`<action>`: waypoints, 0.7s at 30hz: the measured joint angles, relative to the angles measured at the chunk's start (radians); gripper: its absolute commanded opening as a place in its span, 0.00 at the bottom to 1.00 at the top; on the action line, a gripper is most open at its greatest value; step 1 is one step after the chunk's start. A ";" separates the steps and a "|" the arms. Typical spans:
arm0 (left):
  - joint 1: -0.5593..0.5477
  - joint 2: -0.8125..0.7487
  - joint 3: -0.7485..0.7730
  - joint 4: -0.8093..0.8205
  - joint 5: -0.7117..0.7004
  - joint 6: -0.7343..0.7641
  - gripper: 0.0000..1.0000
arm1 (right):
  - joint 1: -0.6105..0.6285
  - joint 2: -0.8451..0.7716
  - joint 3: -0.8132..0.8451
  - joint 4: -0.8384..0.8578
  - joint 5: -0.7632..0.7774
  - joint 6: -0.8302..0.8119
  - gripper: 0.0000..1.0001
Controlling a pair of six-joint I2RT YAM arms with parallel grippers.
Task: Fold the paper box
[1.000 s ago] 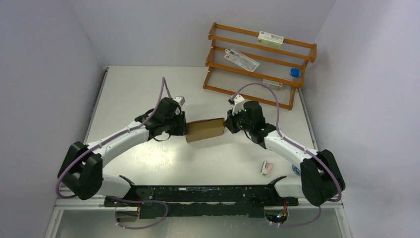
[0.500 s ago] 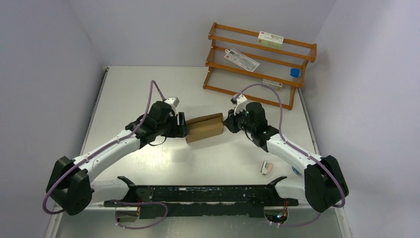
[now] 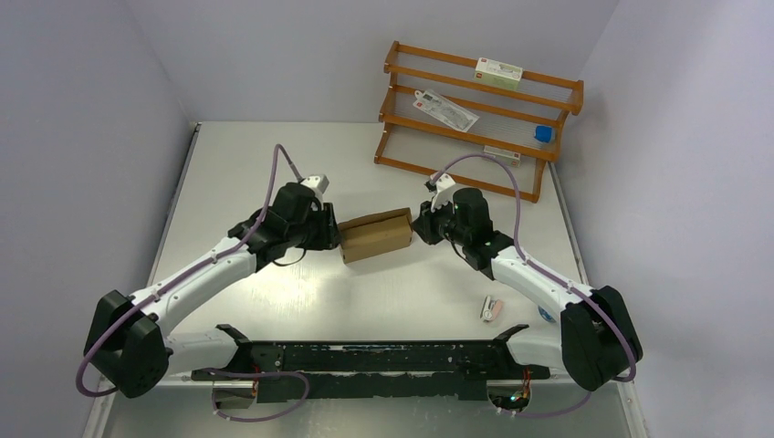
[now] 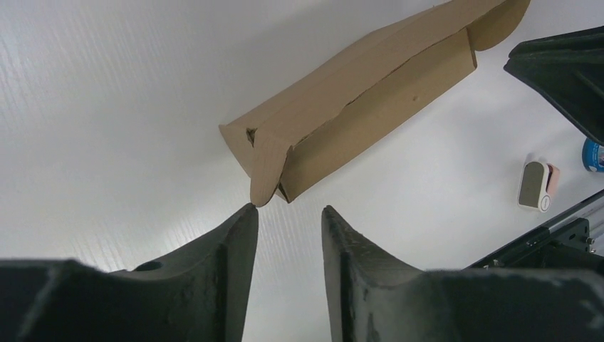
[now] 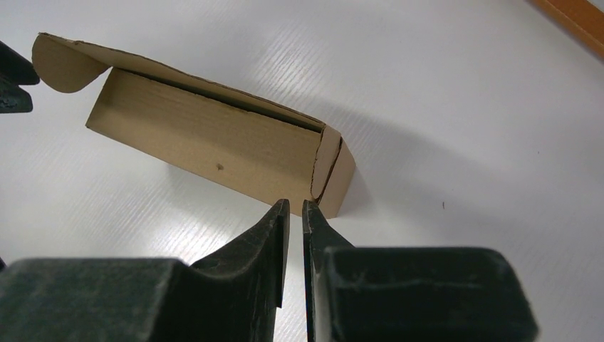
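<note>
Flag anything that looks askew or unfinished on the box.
The paper box is not fully closed: a rounded flap sticks out at its left-arm end, and the end flap by the right pincer gapes slightly.

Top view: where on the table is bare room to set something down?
Bare: the far-left stretch of the white table, and the strip before the brown cardboard box. Crowded: the orange wooden rack far right; left gripper and right gripper flanking the box.

No lettering can be read anywhere. The white carton [image 3: 498,71] and the flat packet [image 3: 444,109] on the wooden rack [image 3: 394,146] carry red marks (too small to make out); the paper box [image 3: 375,234] is unprinted.
</note>
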 measured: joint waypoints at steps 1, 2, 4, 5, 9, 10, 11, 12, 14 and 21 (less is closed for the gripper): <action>0.000 0.003 0.008 -0.003 0.000 0.002 0.39 | 0.000 0.000 0.000 0.000 0.000 0.000 0.17; 0.000 0.008 0.016 -0.004 0.000 0.003 0.37 | 0.000 0.000 0.000 0.000 0.000 0.000 0.17; 0.000 0.015 0.028 -0.009 0.000 0.005 0.36 | 0.000 0.000 0.002 0.000 0.000 0.000 0.17; 0.000 0.018 0.031 -0.010 0.000 0.006 0.36 | 0.000 0.000 0.003 0.000 0.000 0.000 0.17; 0.000 0.027 0.035 -0.021 -0.004 0.011 0.36 | 0.000 0.007 0.023 0.000 0.000 0.000 0.19; 0.000 0.032 0.039 -0.030 -0.005 0.014 0.36 | 0.000 0.011 0.029 0.000 0.000 0.000 0.19; 0.000 0.037 0.044 -0.037 -0.007 0.015 0.36 | 0.000 0.015 0.035 0.001 0.000 0.000 0.20; 0.000 0.042 0.049 -0.042 -0.008 0.018 0.36 | 0.000 0.020 0.042 0.001 0.000 0.001 0.20; 0.000 0.050 0.056 -0.045 -0.010 0.023 0.35 | 0.000 0.031 0.053 0.003 0.003 0.002 0.20; 0.000 0.070 0.066 -0.049 -0.011 0.033 0.32 | 0.000 0.061 0.067 0.005 0.014 0.006 0.13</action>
